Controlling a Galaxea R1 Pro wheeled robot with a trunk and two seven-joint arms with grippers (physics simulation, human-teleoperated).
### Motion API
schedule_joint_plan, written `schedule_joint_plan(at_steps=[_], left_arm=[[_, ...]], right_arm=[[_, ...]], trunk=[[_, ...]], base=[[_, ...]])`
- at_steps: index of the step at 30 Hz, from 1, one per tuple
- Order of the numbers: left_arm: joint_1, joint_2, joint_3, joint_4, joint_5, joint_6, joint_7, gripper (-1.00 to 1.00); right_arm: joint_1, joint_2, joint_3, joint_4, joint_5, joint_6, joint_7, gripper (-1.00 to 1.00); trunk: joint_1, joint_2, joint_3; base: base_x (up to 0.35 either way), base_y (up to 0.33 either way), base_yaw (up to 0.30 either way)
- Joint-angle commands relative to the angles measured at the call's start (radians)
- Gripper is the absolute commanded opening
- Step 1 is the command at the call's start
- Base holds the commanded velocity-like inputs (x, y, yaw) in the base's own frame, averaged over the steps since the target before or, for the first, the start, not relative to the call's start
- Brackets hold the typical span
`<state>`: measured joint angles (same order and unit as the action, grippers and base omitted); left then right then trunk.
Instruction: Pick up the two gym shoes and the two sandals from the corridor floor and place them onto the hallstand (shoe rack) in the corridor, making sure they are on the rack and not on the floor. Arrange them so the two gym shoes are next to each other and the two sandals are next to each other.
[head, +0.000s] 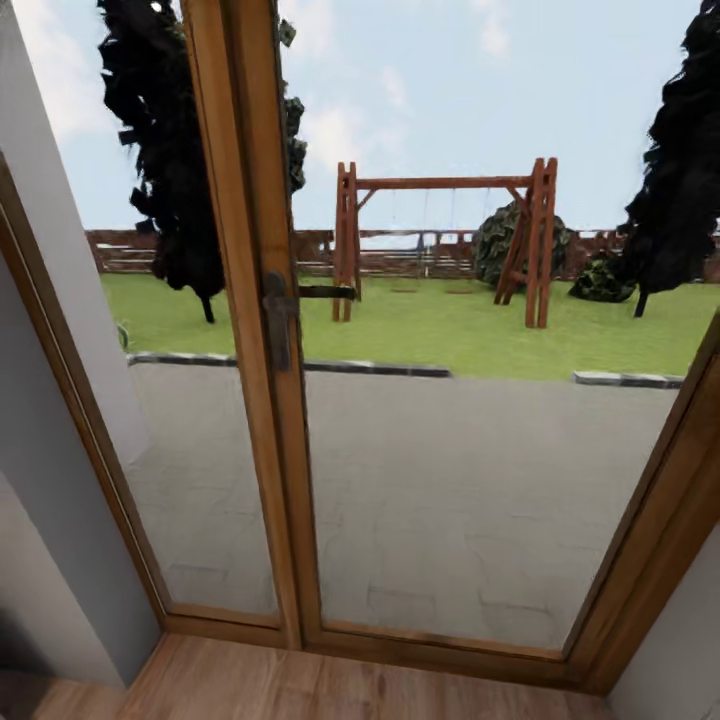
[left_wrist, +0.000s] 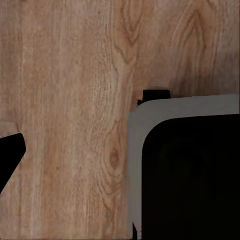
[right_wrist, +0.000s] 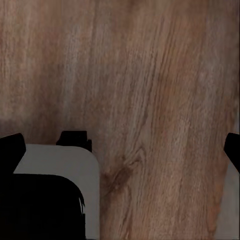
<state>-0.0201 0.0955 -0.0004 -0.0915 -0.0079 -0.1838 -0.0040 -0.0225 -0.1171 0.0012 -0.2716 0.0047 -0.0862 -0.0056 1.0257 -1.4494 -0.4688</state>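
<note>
The gym shoes, the sandals and the hallstand are out of view. The corridor floor (head: 300, 690) is light brown wood plank, a strip of it at the foot of a glass door. Both wrist views look straight down on the bare floor (left_wrist: 65, 100) (right_wrist: 155, 75). My left gripper (left_wrist: 120, 155) is open: one black fingertip (left_wrist: 9, 152) sits at the picture's edge and only floor lies in the middle. My right gripper (right_wrist: 120, 147) is open too, its black fingertips (right_wrist: 11, 145) wide apart over bare planks. Neither holds anything.
A wooden-framed glass double door (head: 250, 330) with a dark handle (head: 278, 315) stands close ahead, with a paved terrace, lawn and swing frame (head: 445, 240) behind it. Grey walls (head: 60, 560) flank it. A grey-and-black rounded body (left_wrist: 185, 175) (right_wrist: 50, 200), apparently my base, lies below both grippers.
</note>
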Motion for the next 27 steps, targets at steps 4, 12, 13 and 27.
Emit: schedule_joint_plan(at_steps=[4, 12, 13, 27], left_arm=[[-0.030, 0.040, -0.001, -0.026, 0.000, -0.002, -0.004, 1.00], [-0.100, 0.083, 0.004, -0.156, 0.012, 0.002, -0.009, 1.00], [-0.110, 0.078, 0.006, -0.198, 0.016, 0.000, -0.010, 1.00], [-0.115, 0.071, 0.012, -0.287, 0.019, -0.035, -0.011, 1.00]], right_arm=[[0.000, -0.008, 0.000, -0.070, 0.000, -0.016, -0.001, 1.00], [0.000, -0.005, -0.007, -0.225, -0.016, -0.050, -0.001, 1.00], [-0.001, -0.002, -0.011, -0.257, -0.043, -0.084, 0.000, 1.00], [-0.001, 0.000, -0.010, -0.303, -0.095, -0.147, 0.011, 1.00]], trunk=[[-0.001, -0.001, -0.001], [-0.001, -0.001, -0.001], [-0.001, -0.001, -0.001], [-0.001, -0.001, -0.001]], base=[[-0.336, 0.000, 0.000], [-0.336, 0.009, 0.000], [-0.328, 0.080, 0.000], [-0.292, 0.165, 0.000]])
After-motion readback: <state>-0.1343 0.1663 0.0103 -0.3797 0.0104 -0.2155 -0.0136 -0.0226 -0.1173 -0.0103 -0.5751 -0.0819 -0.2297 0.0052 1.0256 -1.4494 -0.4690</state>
